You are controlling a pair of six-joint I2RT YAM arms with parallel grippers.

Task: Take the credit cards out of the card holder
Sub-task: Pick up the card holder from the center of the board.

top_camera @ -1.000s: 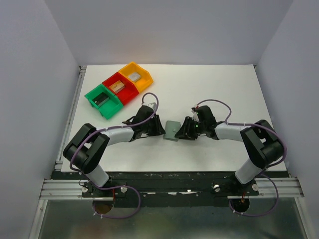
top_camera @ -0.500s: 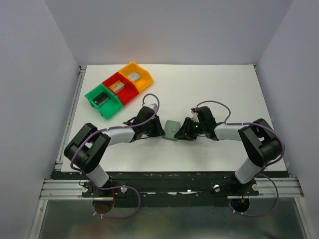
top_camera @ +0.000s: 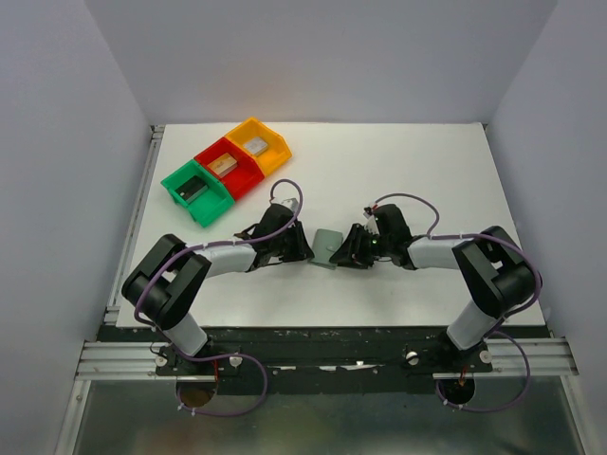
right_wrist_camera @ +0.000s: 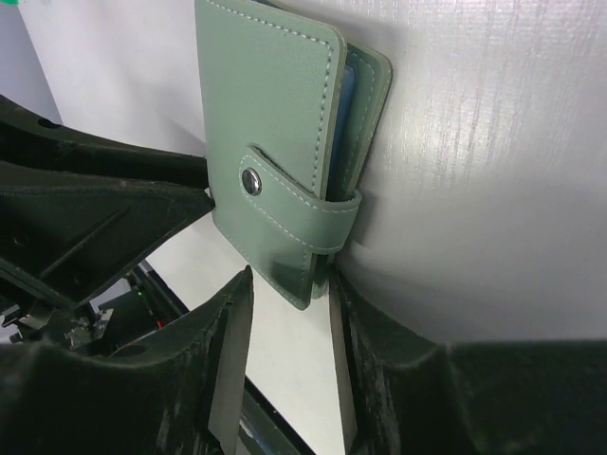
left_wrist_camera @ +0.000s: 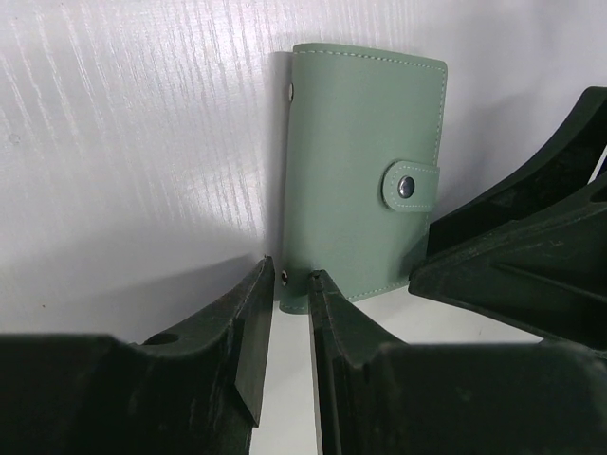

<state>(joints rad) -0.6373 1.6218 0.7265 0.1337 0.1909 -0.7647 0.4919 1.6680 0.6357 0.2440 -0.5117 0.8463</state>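
Left tool (left_wrist_camera: 292,289), right tool (right_wrist_camera: 291,299) — both part-open — straddle corners of the card holder (left_wrist_camera: 360,133).

Card holder (top_camera: 328,247) lies mid-frame on table (top_camera: 427,171), btwn left gripper (top_camera: 303,249) & right gripper (top_camera: 345,254); bins (top_camera: 226,169) in a row, upper left.

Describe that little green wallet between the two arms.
The card holder is a small, pale grey-green bifold, leather-like, with light stitching round its edges. It is closed: a strap tab wraps the open side and snaps on a metal stud. Something blue shows inside that edge. It lies flat on the white table. Fingers of the left hand straddle one corner, those of the right hand another; a firm grip isn't clear.
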